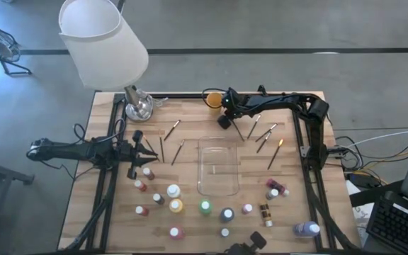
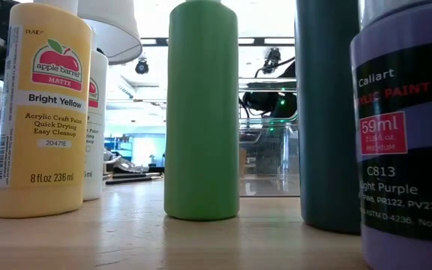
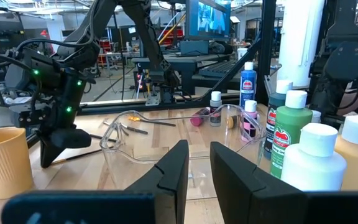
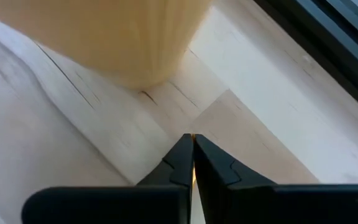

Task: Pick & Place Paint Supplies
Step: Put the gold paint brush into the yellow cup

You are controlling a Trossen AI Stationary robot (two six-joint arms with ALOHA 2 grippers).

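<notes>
At the far edge of the table, just right of centre, the right gripper (image 1: 224,120) sits low over the wood, just beside the orange cup (image 1: 213,99) on its near side. In the right wrist view its two fingers are pressed tip to tip (image 4: 193,138), with the cup (image 4: 123,37) close ahead. A thin pale sliver shows between the fingertips; whether it is a brush cannot be told. One brush (image 1: 237,132) lies angled on the table with its far end at this gripper.

Other brushes (image 1: 264,134) lie scattered to the right of the gripper, and more (image 1: 178,151) lie left of the clear tray (image 1: 218,185), which rests at the table's centre.

The left gripper (image 1: 147,150) waits at the left side of the table, level with the tray. Its fingers (image 3: 173,168) stand a narrow gap apart and grip nothing.

The paint bottles stand in a loose band along the near edge, including a yellow bottle (image 1: 176,205), a green bottle (image 1: 205,207) and a blue-purple bottle (image 1: 307,228) standing at the near right corner. A lamp (image 1: 105,39) stands at the far left.
</notes>
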